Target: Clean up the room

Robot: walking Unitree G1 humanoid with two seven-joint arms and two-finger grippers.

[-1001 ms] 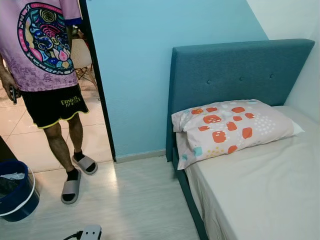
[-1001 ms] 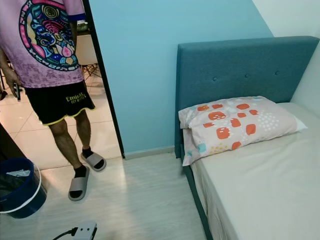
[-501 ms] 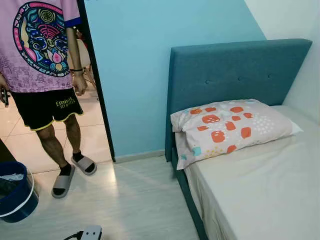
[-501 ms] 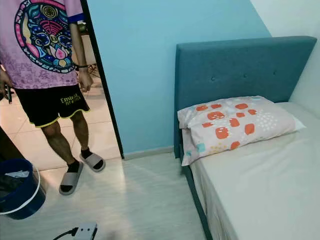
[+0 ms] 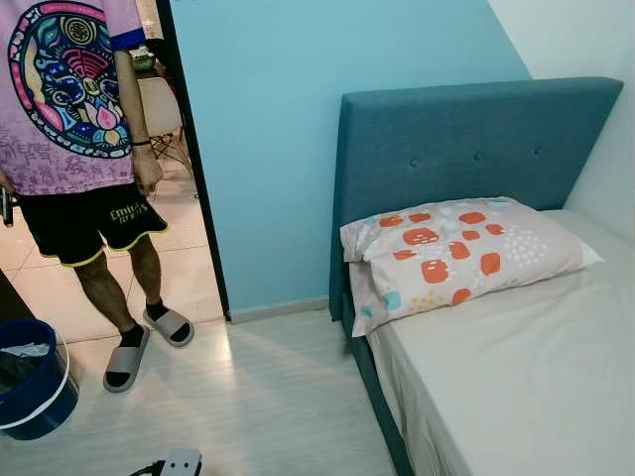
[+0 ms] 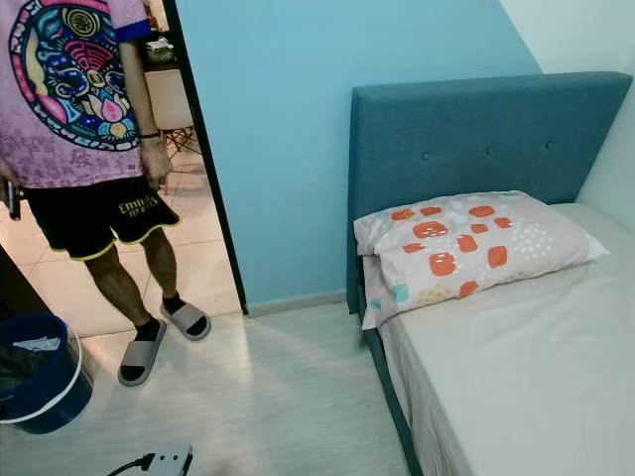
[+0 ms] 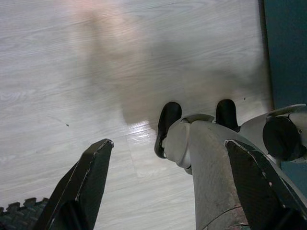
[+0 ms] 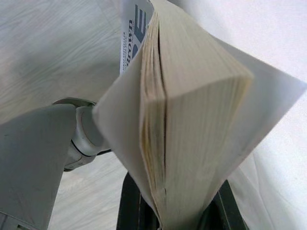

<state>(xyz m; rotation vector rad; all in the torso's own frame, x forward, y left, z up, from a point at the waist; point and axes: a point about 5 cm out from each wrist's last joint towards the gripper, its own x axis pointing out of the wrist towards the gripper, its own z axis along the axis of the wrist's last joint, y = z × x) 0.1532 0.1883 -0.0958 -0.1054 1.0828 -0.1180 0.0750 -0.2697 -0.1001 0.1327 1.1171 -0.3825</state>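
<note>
Person in purple printed shirt (image 5: 60, 99) shifted leftward in doorway since earlier frame; bed scene unchanged. Right gripper (image 8: 177, 218) clamped on thick cream-paged paperback book (image 8: 192, 120), held above pale wood floor (image 5: 258, 397) beside white-sheeted bed (image 5: 516, 377). Left gripper (image 7: 168, 187) spread wide, holding nothing, over floor. Patterned orange-blotched pillow (image 5: 456, 253) against teal headboard (image 5: 466, 139). Blue bucket (image 5: 35, 387) near doorway.

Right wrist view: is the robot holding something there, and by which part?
Yes. The right gripper holds a thick paperback book, its jaws clamped on the book's lower end, pages fanning slightly above. The left gripper is open and holds nothing.
</note>
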